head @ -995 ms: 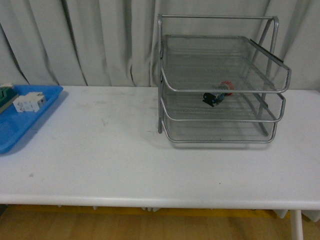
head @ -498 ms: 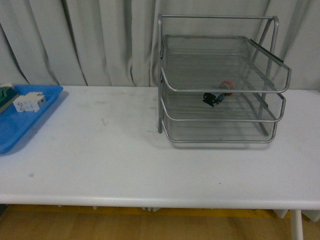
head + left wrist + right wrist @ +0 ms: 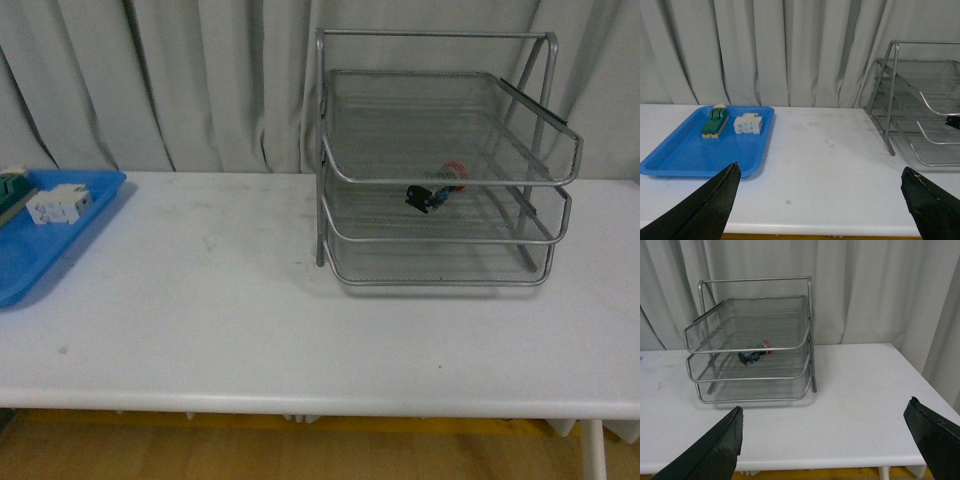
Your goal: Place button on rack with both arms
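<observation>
The button (image 3: pixel 433 192) (image 3: pixel 754 354), red cap on a black and blue body, lies on its side on the middle tier of the silver wire rack (image 3: pixel 545 240) (image 3: pixel 700 335) (image 3: pixel 890 100) at the table's back right. Neither arm shows in the front view. My left gripper (image 3: pixel 822 176) is open above the table's front edge, well short of the rack, with nothing between its fingers. Off to the rack's right, my right gripper (image 3: pixel 825 416) hangs open and empty, over the front of the table.
A blue plastic tray (image 3: pixel 40 260) (image 3: pixel 685 160) sits at the table's left edge, holding a green switch block (image 3: pixel 715 122) and a white boxy component (image 3: pixel 748 123) (image 3: pixel 58 204). Grey curtains hang behind the white table (image 3: pixel 200 300).
</observation>
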You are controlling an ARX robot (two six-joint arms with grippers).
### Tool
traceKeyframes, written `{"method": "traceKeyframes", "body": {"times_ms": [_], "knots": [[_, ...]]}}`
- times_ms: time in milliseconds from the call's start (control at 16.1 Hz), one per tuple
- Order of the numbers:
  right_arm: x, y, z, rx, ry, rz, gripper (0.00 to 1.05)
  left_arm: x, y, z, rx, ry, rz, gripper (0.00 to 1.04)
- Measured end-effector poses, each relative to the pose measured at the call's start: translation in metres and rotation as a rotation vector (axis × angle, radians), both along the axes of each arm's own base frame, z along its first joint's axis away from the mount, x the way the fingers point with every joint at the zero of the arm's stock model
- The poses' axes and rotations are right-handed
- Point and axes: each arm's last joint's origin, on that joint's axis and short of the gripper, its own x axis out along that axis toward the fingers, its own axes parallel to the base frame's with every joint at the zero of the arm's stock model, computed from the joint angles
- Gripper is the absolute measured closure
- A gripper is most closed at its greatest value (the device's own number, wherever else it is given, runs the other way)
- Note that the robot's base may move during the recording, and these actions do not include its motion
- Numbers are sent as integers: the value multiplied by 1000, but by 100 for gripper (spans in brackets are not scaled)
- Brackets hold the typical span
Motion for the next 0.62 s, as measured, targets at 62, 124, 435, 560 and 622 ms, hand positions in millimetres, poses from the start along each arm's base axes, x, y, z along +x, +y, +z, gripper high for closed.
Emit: {"method": "traceKeyframes", "body": {"times_ms": [62,124,435,560,622], "knots": [[0,0,0,0,0,0,6,0,0,0,0,0,0,7],[0,0,0,0,0,0,6,0,0,0,0,0,0,7],[0,0,0,0,0,0,6,0,0,0,0,0,0,7],[0,0,0,0,0,0,6,0,0,0,0,0,0,7],[0,0,0,0,0,0,6,0,0,0,0,0,0,7]]}}
